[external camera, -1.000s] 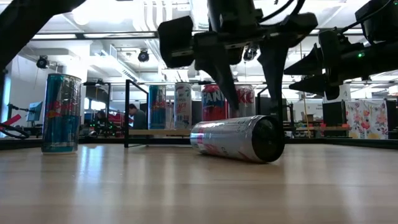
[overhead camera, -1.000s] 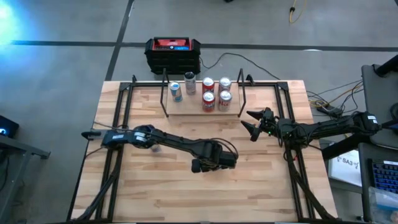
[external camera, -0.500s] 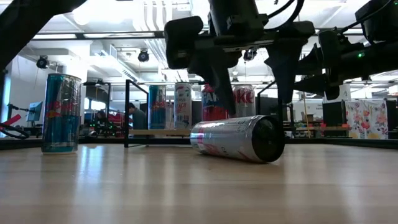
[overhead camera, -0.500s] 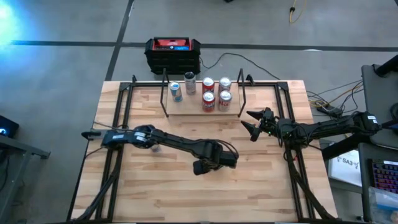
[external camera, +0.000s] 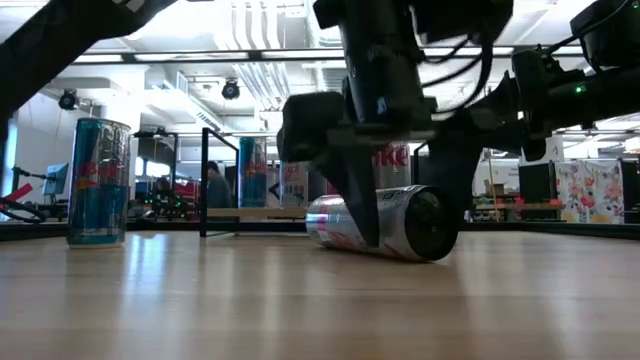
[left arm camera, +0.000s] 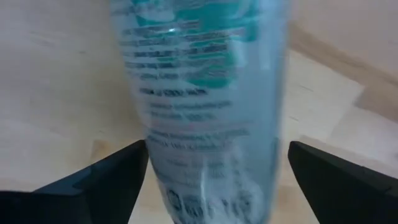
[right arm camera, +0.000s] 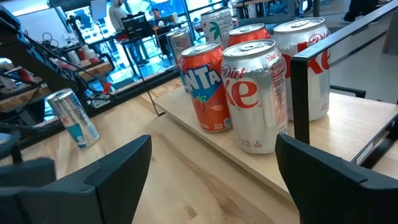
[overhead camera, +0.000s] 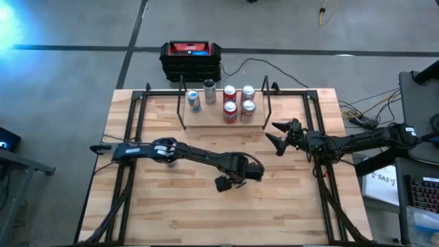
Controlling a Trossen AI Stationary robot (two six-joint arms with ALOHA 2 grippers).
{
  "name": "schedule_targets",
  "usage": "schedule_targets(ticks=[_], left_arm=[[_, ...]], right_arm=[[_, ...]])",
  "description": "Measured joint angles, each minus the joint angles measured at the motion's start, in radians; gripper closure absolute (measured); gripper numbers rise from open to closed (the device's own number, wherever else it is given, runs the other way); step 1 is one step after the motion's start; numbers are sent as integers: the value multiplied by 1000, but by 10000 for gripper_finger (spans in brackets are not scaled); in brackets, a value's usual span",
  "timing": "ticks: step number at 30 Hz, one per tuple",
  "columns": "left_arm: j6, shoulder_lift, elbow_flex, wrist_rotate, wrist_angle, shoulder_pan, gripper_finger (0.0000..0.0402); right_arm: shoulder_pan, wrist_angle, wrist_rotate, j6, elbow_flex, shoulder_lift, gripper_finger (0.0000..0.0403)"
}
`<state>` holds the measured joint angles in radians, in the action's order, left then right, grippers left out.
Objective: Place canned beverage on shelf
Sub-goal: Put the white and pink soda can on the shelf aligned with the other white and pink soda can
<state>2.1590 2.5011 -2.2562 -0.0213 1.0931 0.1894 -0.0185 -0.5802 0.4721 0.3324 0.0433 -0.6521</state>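
The left claw [external camera: 400, 215] has come down since the earlier frames: before, it hung above the lying silver can [external camera: 385, 222], and now its open fingers [external camera: 355, 205] stand low on both sides of the can without closing on it. In the left wrist view the can [left arm camera: 199, 106] lies between the two dark fingers. The can rests on its side on the table [overhead camera: 171, 199], well apart from the shelf [overhead camera: 223, 122].

The shelf carries six upright cans: a blue one [overhead camera: 194, 101], a tall silver one [overhead camera: 210, 91] and four red and silver ones [overhead camera: 230, 111].

The right claw [overhead camera: 277, 137] waits open beside the shelf, holding nothing.
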Motion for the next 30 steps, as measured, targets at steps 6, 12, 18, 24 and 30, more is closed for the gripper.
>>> schedule_targets(ticks=[6, 12, 18, 24, 30], left_arm=[[1, 24, 0, -46, -11, 3, 71], [-15, 29, 0, -57, -5, 6, 164], [-56, 29, 0, -58, -1, 7, 164], [-105, 29, -56, -76, 39, 8, 164], [-154, -3, -90, -122, 38, 11, 164]], right_arm=[[0, -1, 0, 0, 0, -10, 76], [0, 0, 0, 0, 0, -14, 76], [0, 0, 0, 0, 0, -14, 76], [0, 0, 0, 0, 0, -14, 76], [0, 0, 0, 0, 0, -14, 76]])
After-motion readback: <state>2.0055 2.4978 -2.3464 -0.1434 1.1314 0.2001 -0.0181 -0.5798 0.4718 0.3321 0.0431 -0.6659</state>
